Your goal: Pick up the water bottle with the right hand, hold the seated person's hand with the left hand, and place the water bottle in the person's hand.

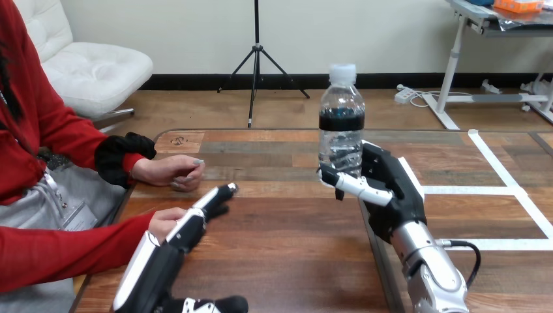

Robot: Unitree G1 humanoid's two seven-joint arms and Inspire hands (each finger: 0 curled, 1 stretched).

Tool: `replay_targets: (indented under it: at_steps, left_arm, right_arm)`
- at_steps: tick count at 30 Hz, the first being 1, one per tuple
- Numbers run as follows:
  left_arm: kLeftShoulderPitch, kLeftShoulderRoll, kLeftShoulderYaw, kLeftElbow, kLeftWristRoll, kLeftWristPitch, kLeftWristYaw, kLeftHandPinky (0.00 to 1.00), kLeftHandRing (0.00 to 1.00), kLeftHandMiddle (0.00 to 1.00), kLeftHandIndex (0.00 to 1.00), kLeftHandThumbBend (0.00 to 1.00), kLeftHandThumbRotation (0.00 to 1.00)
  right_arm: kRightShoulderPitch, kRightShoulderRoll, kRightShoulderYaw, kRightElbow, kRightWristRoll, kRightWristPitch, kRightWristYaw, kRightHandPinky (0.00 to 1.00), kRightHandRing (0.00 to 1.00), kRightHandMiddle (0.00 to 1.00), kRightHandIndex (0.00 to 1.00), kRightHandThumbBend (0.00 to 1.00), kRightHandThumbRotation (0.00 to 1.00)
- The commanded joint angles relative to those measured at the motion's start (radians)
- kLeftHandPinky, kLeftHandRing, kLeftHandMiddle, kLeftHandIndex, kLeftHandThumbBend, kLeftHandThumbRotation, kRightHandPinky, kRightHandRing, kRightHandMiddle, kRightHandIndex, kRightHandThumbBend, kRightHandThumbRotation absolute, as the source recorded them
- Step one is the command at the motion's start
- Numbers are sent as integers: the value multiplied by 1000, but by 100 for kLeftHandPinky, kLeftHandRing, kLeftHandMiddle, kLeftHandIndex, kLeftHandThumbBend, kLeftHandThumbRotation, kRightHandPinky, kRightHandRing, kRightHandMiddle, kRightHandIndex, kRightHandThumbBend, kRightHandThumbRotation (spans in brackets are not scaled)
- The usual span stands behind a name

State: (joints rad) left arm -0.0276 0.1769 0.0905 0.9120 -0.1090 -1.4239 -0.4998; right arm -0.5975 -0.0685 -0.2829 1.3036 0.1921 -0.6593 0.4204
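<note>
Clear plastic water bottle (341,147), its dark label (341,119) print too small to read, stands upright over the table (293,261), gripped by the right hand (390,192), while the left hand (189,225) lies straight-fingered beside the person's nearer hand (162,223).

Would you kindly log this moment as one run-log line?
right hand: shut on upright water bottle | left hand: open, over person's nearer hand | bottle not yet placed

Bench (287,261): wood-plank top with a dark seam (376,261) running front to back, right of centre. White tape lines (502,190) are stuck flat on the right part. The person's far hand (171,173) rests on the surface near the left edge. Water bottle (341,124) is upright; its base is hidden, so it is possibly not on the bench.
</note>
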Motion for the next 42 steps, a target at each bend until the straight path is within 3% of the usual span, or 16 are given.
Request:
replay_targets:
  at_steps: [1, 5, 11, 14, 17, 26, 30, 35, 42]
  left_arm:
    - [-89, 38, 60, -47, 99, -17, 58, 90, 93, 94, 94, 100, 59]
    - [-103, 62, 92, -65, 169, -10, 102, 87, 91, 93, 94, 100, 59]
    - [-134, 105, 65, -91, 134, 5, 129, 82, 87, 90, 92, 100, 53]
    - [-147, 135, 76, -115, 144, 13, 144, 81, 86, 90, 92, 100, 51]
    - [-157, 165, 115, -149, 201, 29, 173, 81, 86, 90, 92, 100, 52]
    - [-160, 265, 139, -260, 237, 158, 213, 82, 88, 91, 93, 100, 47]
    - [-159, 302, 177, -291, 319, 196, 260, 80, 89, 92, 94, 100, 47]
    - [-169, 352, 172, -292, 363, 214, 287, 76, 87, 91, 94, 100, 46]
    - [-184, 434, 163, -285, 452, 234, 330, 74, 85, 90, 94, 100, 46]
  right_arm:
    - [-36, 3, -9, -59, 5, -53, -10, 15, 20, 31, 40, 93, 0]
    - [-30, 4, -12, -61, 10, -54, -5, 15, 19, 31, 40, 93, 0]
    - [-19, 1, -12, -65, 9, -64, -9, 15, 19, 32, 40, 93, 0]
    - [-16, 3, -20, -68, 21, -57, 3, 15, 20, 33, 40, 93, 0]
    - [-11, 1, -21, -70, 22, -60, 8, 15, 20, 33, 40, 92, 0]
    - [5, -5, -24, -81, 27, -72, 18, 15, 20, 33, 41, 92, 0]
    - [8, -8, -32, -85, 40, -65, 33, 15, 20, 33, 41, 91, 0]
    - [7, -8, -50, -88, 70, -45, 67, 15, 20, 34, 41, 90, 0]
    - [13, -18, -50, -92, 72, -48, 68, 15, 20, 33, 40, 90, 0]
